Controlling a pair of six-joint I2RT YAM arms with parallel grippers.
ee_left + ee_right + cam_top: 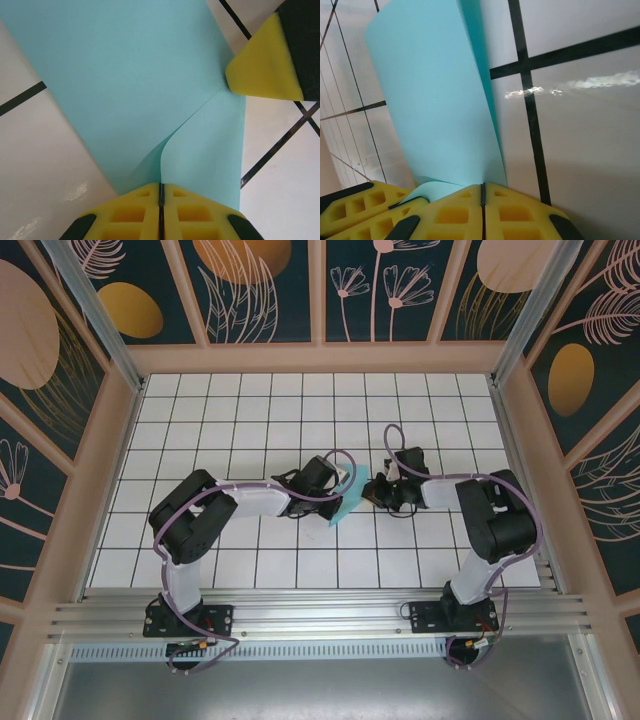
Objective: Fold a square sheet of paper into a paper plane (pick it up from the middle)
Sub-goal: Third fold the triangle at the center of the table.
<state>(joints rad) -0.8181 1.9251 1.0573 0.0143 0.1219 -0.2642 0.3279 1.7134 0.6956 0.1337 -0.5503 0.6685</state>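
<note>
white gridded table (250, 410) with black lines, fenced by dark walls (260, 290) painted with leaves and flowers. from the top external view, the square sheet of paper (345, 502) stands up off the tiles, tilted. the left gripper (338, 480) is at the sheet's left side and the right gripper (372, 490) at its right side, each touching it.

left wrist view: the sheet (130, 85) spreads upward from the left gripper (161, 200), whose yellow fingers are pressed together on the sheet's near end. one layer's edge curves down into their seam. a yellow pad (265, 65) of the right gripper touches the sheet's right edge.

right wrist view: the sheet (435, 100) rises, curved and leaning, from the right gripper (482, 192). its yellow fingers are squeezed together, pinching the sheet's lower edge. a yellow finger (360, 210) of the left gripper sits just beside the sheet's lower left corner, where the paper curls.
</note>
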